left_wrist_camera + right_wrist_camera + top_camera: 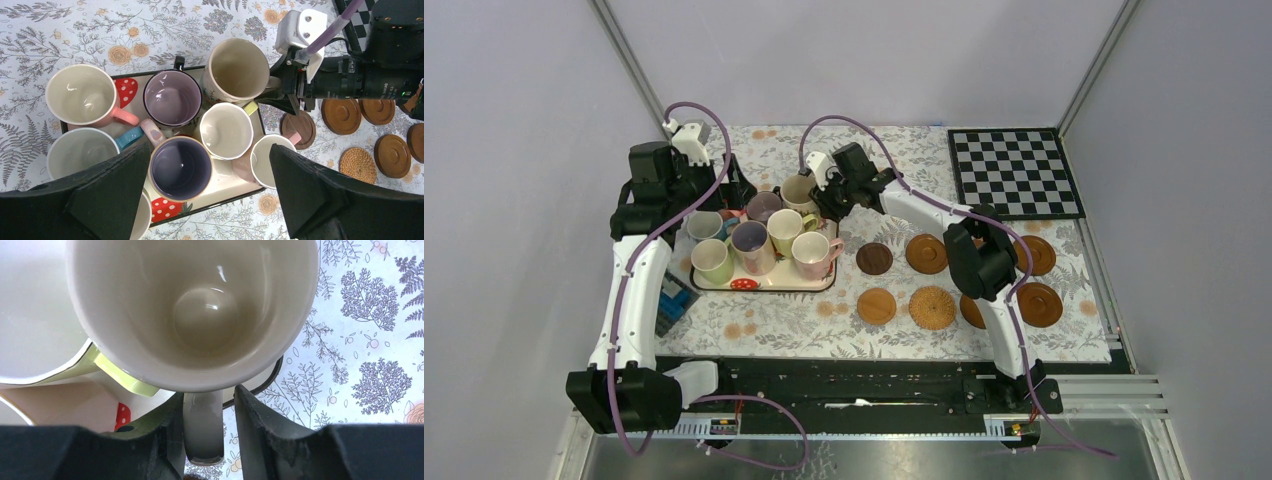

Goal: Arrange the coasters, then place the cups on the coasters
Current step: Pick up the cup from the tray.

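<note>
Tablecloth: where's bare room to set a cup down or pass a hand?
Bare tablecloth lies along the near edge, before the tray and coasters, and at the back beside the checkerboard mat. The tray is packed with cups.

bench cloth (75, 30): white, printed with grey ferns and orange roses
tray (125, 87): cream, red strawberries with white dots, dark rim
tall cup (239, 70): cream inside and out
pink-handled cup (82, 95): white inside, salmon-pink handle
lilac cup (172, 97): glossy lilac inside, black rim and handle
blue-handled cup (80, 150): white, light blue handle
purple cup (181, 167): deep lavender inside, pale pink handle
yellow-handled cup (226, 130): white, yellow-green handle
pink cup (267, 160): white inside, dusty pink outside
green cup (712, 262): pale green
dark coaster (298, 127): dark brown
woven coaster (357, 164): light tan weave
other coasters (342, 115): reddish mid-brown
checkerboard mat (1014, 172): black and white squares, black border
arms (629, 300): white links, black joints
cables (694, 108): purple
</note>
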Robot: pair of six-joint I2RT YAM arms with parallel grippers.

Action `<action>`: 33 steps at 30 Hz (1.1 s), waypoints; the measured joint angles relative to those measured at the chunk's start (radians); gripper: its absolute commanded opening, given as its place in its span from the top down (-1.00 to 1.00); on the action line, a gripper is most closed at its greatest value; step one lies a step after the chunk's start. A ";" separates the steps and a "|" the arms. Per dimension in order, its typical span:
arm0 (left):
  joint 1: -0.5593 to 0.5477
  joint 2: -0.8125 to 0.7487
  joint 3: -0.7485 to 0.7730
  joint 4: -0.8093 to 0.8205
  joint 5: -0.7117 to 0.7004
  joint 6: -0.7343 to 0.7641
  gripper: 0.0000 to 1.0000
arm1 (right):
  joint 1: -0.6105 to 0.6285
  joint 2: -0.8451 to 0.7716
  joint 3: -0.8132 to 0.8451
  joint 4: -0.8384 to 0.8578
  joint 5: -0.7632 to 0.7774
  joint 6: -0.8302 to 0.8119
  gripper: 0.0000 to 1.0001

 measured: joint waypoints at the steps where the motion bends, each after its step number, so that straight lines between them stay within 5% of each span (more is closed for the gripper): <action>1: 0.000 0.000 0.000 0.000 0.000 0.000 -0.98 | 0.000 0.000 0.000 0.008 -0.001 0.001 0.14; 14: 0.000 0.001 -0.008 0.021 -0.002 -0.003 -0.98 | 0.000 0.000 0.012 0.010 -0.026 0.004 0.24; 22: 0.004 0.001 -0.009 0.022 -0.005 -0.003 -0.98 | 0.000 0.000 0.012 0.014 -0.034 0.005 1.00; 33: 0.005 0.013 -0.016 0.039 -0.004 -0.003 -0.98 | 0.000 -0.071 -0.140 0.152 -0.029 0.019 1.00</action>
